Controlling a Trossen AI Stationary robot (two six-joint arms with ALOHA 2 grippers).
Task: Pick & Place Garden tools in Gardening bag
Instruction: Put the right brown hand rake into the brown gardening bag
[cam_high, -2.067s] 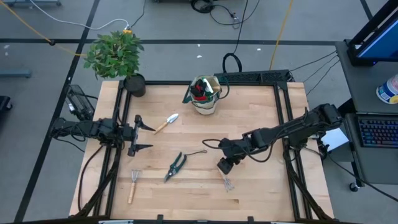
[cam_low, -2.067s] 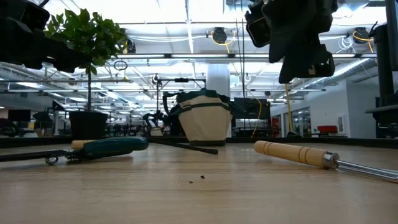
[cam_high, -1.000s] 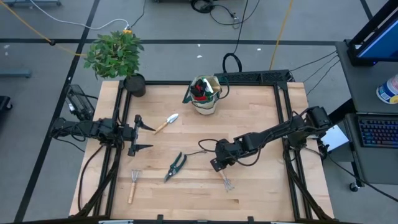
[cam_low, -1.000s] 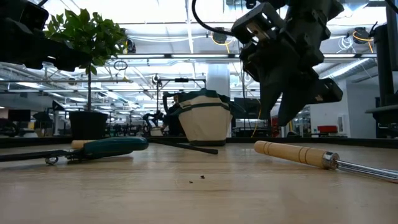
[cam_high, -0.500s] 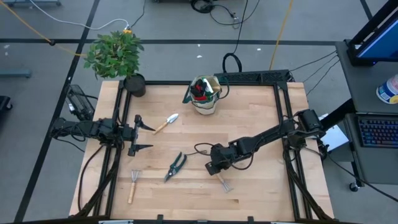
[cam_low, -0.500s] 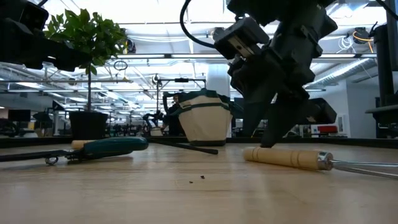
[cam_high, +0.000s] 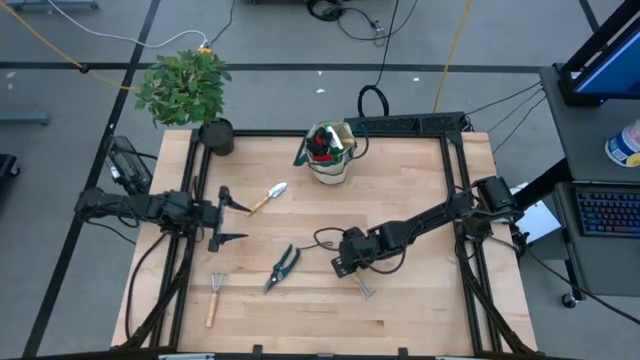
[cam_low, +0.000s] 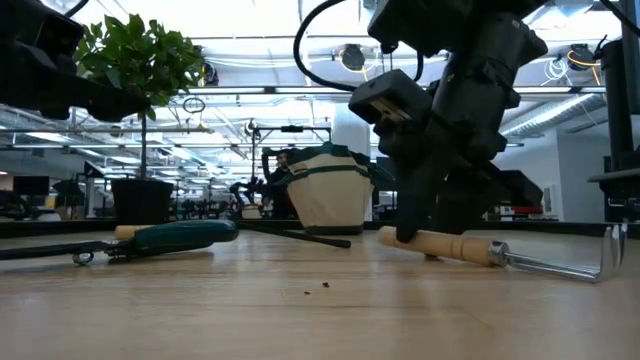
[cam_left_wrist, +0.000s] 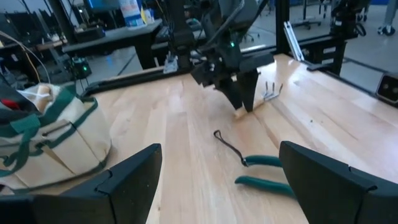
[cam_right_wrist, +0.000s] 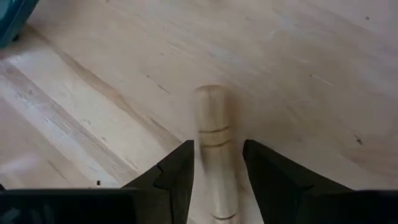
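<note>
My right gripper (cam_high: 345, 268) is down at the table's middle, part open around the wooden handle of a small rake (cam_high: 360, 286). The low view shows that rake (cam_low: 445, 245) with its silver tines (cam_low: 606, 250) to one side. My left gripper (cam_high: 225, 215) waits open near the left edge, holding nothing. A trowel (cam_high: 267, 194), the dark-handled pruning shears (cam_high: 283, 266) and a second little rake (cam_high: 214, 296) lie flat on the table. The beige gardening bag (cam_high: 328, 152) stands upright at the far middle. My right gripper has the rake's wooden handle (cam_right_wrist: 214, 155) between its two fingers (cam_right_wrist: 177, 177), which come from above and lie across it. The handle's free end (cam_right_wrist: 210, 96) sticks out past the fingers. In the low view that end (cam_low: 388, 236) sits slightly raised and the tine end is low.
A leafy plant (cam_high: 186, 86) in a black pot (cam_high: 216, 135) stands at the far left corner. A black frame (cam_high: 455, 170) runs along the table's edges. Bare wood lies between the rake at my right gripper and the bag.
My right gripper has gone down and a little toward the table's left onto the rake's handle but has not yet closed on it. The rake has shifted toward the left, its handle end has come up slightly, and its tines now stand upward.
</note>
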